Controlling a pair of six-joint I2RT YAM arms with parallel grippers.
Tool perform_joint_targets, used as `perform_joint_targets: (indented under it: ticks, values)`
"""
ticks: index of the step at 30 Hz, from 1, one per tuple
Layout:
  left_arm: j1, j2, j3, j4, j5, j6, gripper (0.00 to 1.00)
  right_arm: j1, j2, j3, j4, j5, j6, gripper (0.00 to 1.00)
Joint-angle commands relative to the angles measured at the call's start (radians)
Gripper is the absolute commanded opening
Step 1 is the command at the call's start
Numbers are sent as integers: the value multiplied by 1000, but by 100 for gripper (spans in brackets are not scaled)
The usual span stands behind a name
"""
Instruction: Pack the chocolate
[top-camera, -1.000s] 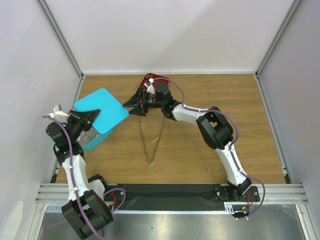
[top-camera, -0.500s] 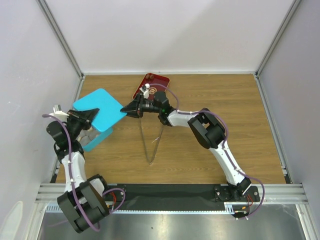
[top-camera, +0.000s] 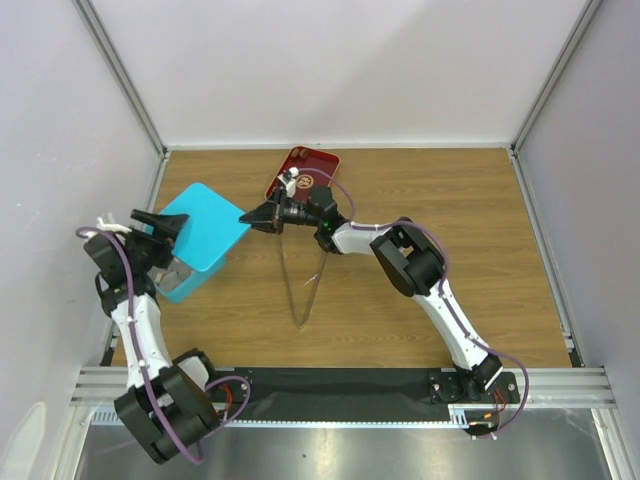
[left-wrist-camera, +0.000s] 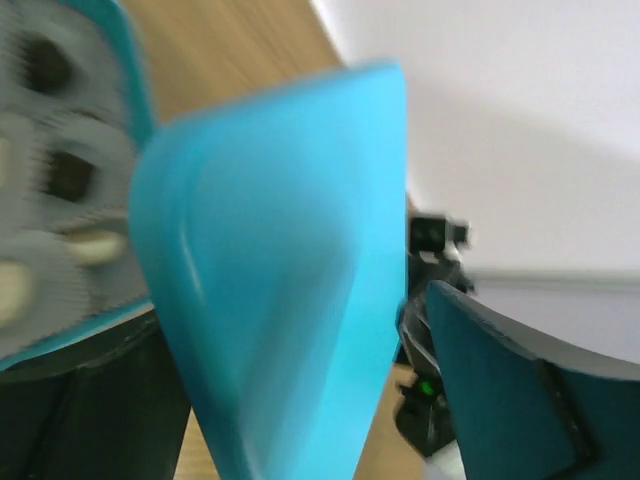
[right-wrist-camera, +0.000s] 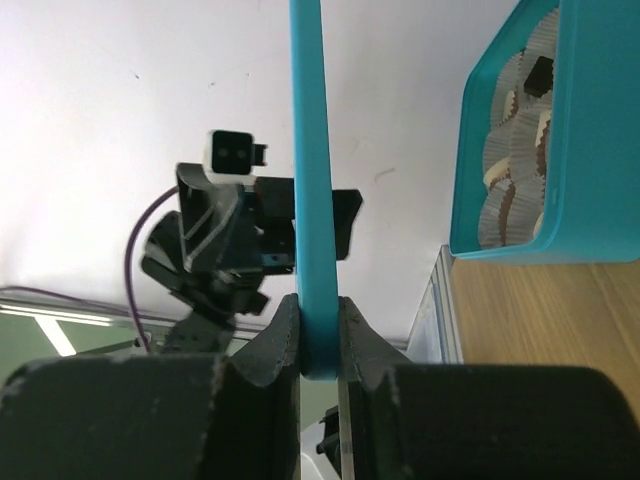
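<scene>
- My right fingers (right-wrist-camera: 275, 345) are clamped on the teal lid (right-wrist-camera: 308, 150) edge; my left fingers (left-wrist-camera: 520, 390) stand apart, gripping nothing.
- Chocolates (right-wrist-camera: 540, 70) sit in the teal box (right-wrist-camera: 590, 150); I'd lower the lid squarely.

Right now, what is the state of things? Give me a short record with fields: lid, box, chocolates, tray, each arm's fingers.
lid: flat teal plastic lid, off the box and held over it
box: teal rectangular box, open, on the wooden table
chocolates: dark and pale round pieces in paper cups inside the box
right fingers: shut on the lid's edge
left fingers: open, beside the lid, not gripping it
tray: red rectangular tray, at the far side of the table beyond the right wrist
</scene>
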Motion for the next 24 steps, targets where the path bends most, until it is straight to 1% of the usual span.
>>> perform_joint_targets:
  ticks: [1, 2, 3, 6, 7, 9, 10, 13, 14, 16, 17, 19, 22, 23, 24]
  values:
    - [25, -66, 166, -365, -317, 176, 94, 25, 29, 82, 114, 28, 29, 0]
    - [31, -77, 180, -400, -358, 187, 95, 30, 36, 94, 119, 36, 36, 0]
    - [46, -97, 192, -455, -445, 186, 96, 36, 44, 108, 110, 42, 40, 0]
    - [85, -126, 223, -517, -539, 177, 97, 59, 76, 160, 93, 68, 36, 0]
    - [85, -132, 234, -523, -606, 173, 97, 65, 91, 180, 93, 88, 33, 0]
    - [86, -151, 255, -535, -661, 175, 97, 88, 102, 193, 91, 111, 22, 0]
    - [85, -157, 263, -541, -726, 175, 97, 96, 107, 197, 77, 133, 4, 0]
    - [86, -182, 281, -511, -786, 212, 96, 126, 114, 242, -44, 153, -61, 0]
    - [86, -186, 283, -491, -822, 251, 96, 133, 118, 252, -85, 160, -101, 0]
    - [85, -176, 293, -466, -855, 299, 97, 146, 127, 252, -90, 195, -112, 0]
    - [86, -168, 304, -466, -871, 311, 97, 151, 142, 254, -58, 206, -100, 0]
    - [86, -146, 327, -468, -862, 322, 97, 153, 163, 259, -26, 246, -78, 0]
    - [85, -120, 320, -437, -791, 302, 97, 159, 199, 289, -42, 288, -73, 0]
    - [86, -116, 311, -419, -768, 296, 97, 162, 208, 303, -85, 292, -78, 0]
    - [86, -108, 301, -373, -707, 290, 97, 165, 220, 312, -104, 297, -82, 0]
